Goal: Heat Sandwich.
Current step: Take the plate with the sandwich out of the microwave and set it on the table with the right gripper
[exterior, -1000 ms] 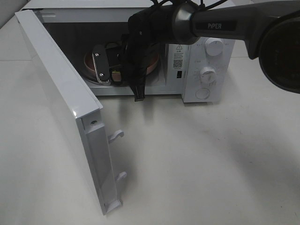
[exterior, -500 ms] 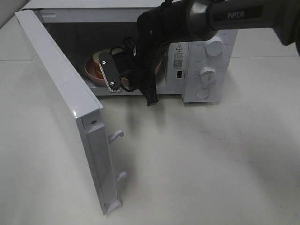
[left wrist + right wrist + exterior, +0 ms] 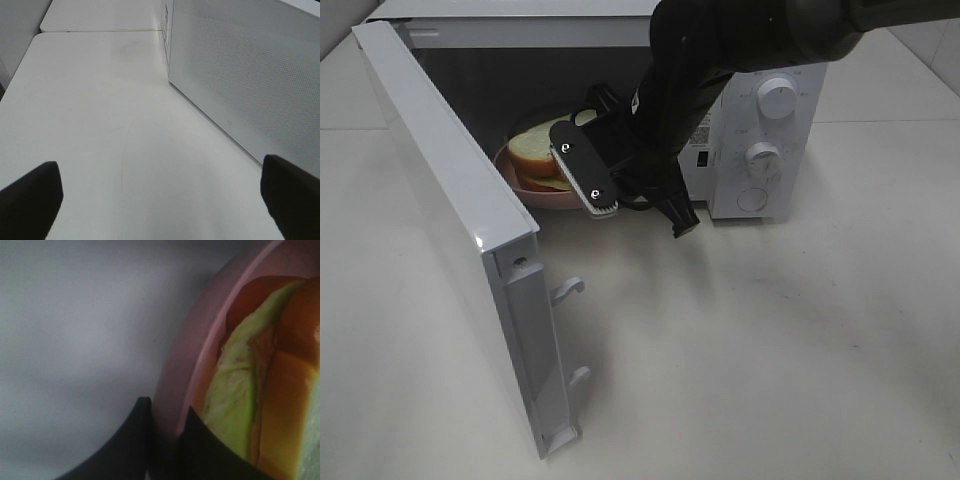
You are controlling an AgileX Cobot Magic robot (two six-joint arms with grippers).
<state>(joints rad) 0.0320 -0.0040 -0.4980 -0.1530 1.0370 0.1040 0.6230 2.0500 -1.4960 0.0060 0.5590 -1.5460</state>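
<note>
My left pincer [image 3: 160,200] hangs wide apart over the bench [image 3: 100,125] beside the microwave's side panel. The sandwich [image 3: 542,158] lies on the pink plate [image 3: 525,190], apparently at the microwave's [image 3: 760,120] mouth, my right pincer [image 3: 162,440] clamped narrow on the plate's rim.

One sandwich [image 3: 542,158], one pink plate [image 3: 542,194], one microwave [image 3: 760,150], two pincers [image 3: 603,193] [image 3: 160,200].

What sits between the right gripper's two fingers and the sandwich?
The pink plate's rim: the right gripper pinches it, and the sandwich lies just inside that rim, as the right wrist view shows.
</note>
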